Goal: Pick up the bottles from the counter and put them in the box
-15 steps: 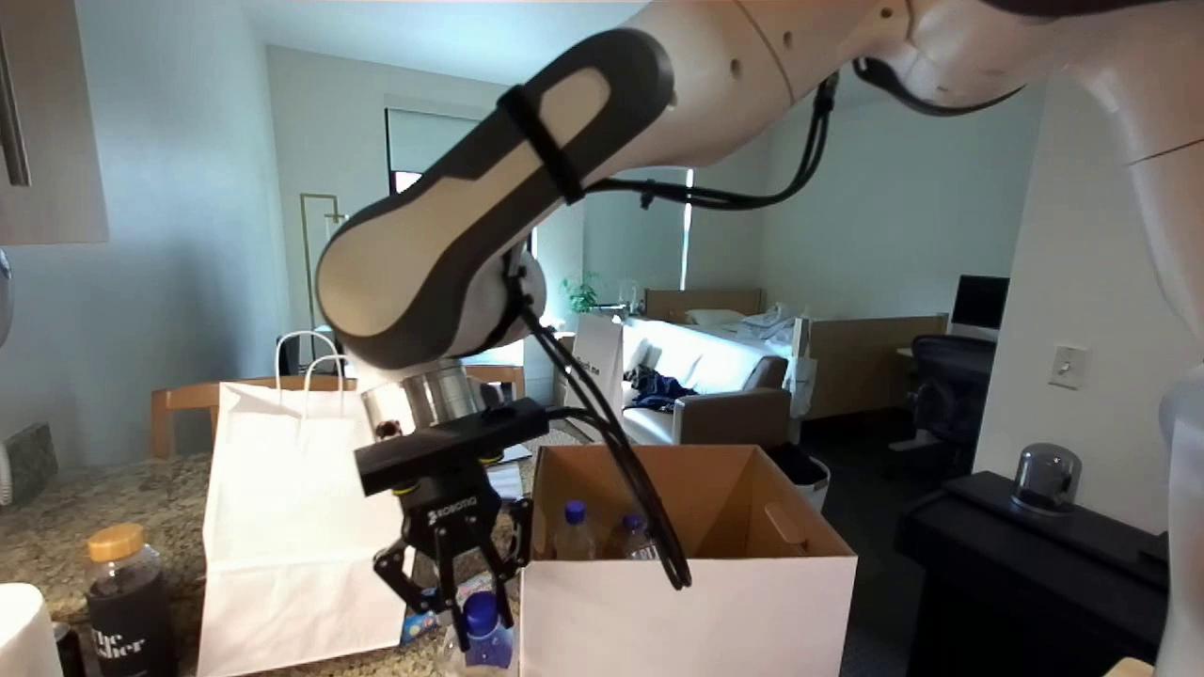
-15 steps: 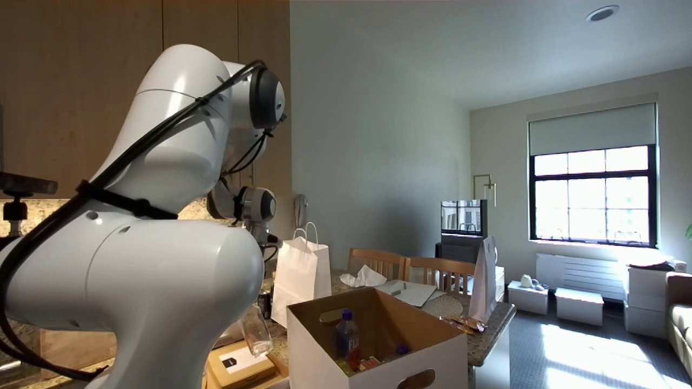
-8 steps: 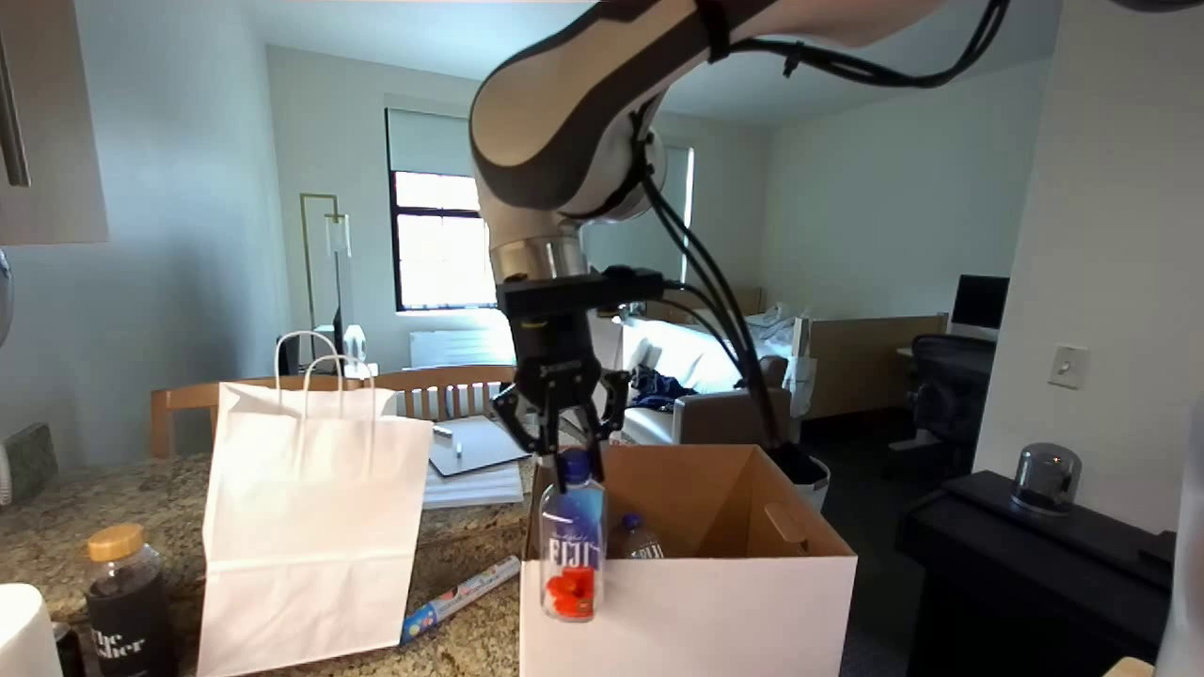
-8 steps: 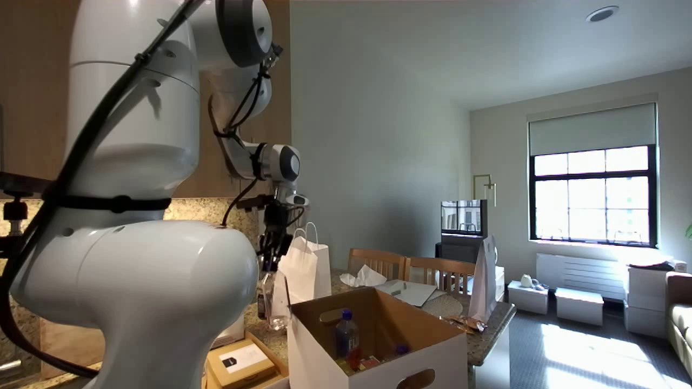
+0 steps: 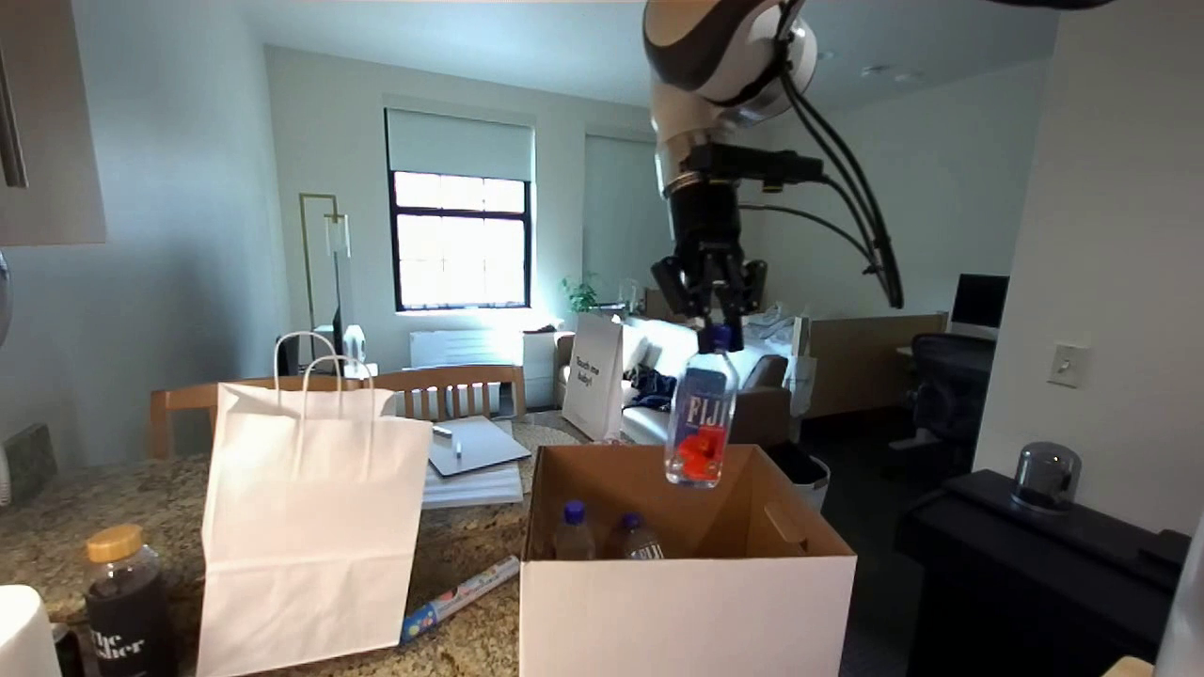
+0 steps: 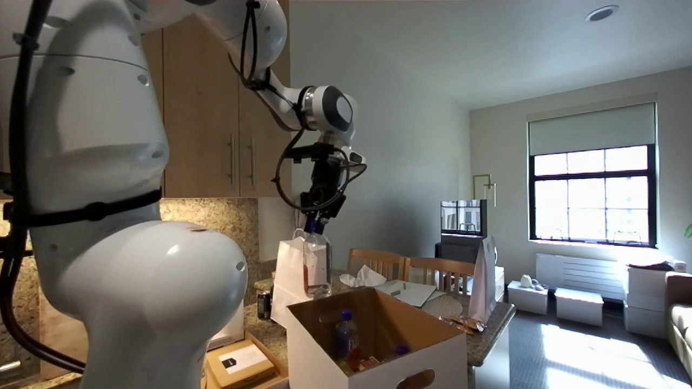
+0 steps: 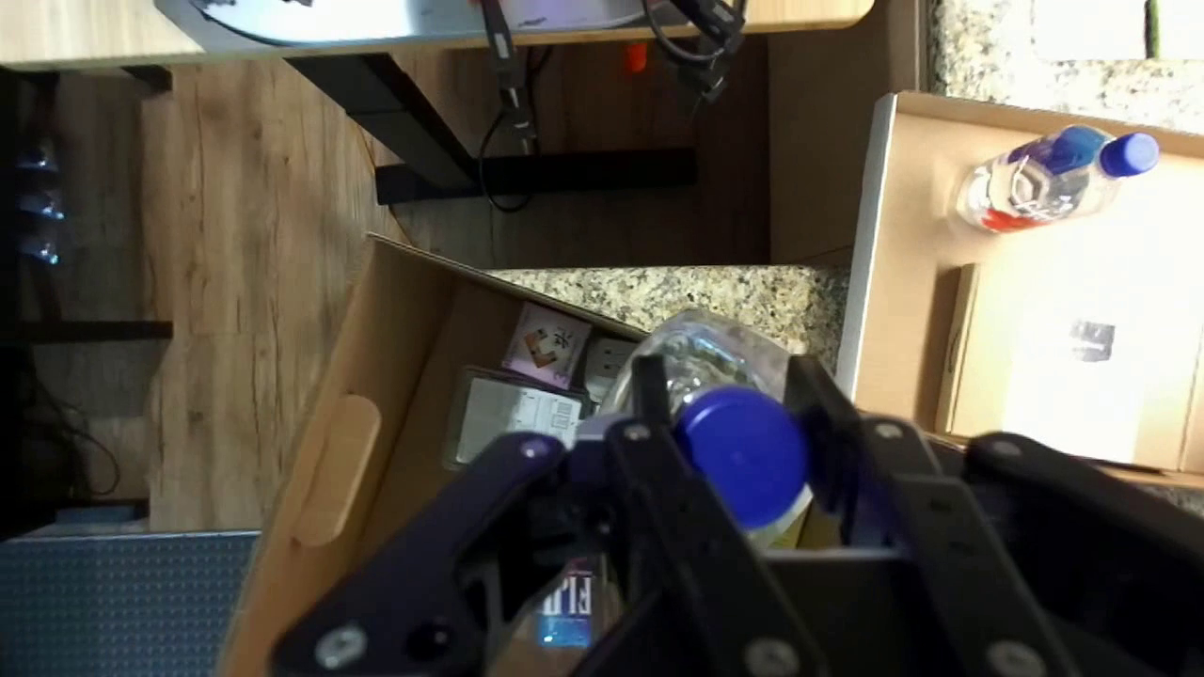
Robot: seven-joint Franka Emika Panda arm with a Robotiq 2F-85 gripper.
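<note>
The tool [image 5: 720, 338] has a bottle [image 5: 698, 432] gripped by its blue-capped top, the fingers [image 7: 811, 385] narrowed on either side. The wrist view alone shows another bottle [image 7: 1044, 183] in a shallow carton [image 7: 912, 235]; whether it stands or lies I can't tell. Both exterior views show two more bottles [image 5: 575, 543] inside the box [image 5: 687, 616] at the table's edge, and in an exterior view the far corner of the table [image 6: 498, 317] shows beyond it. The held bottle hangs directly below the tool, raised off the table. In the wrist view its body overlaps the box's rim, so I can't say whether it is wholly over the inside.
</note>
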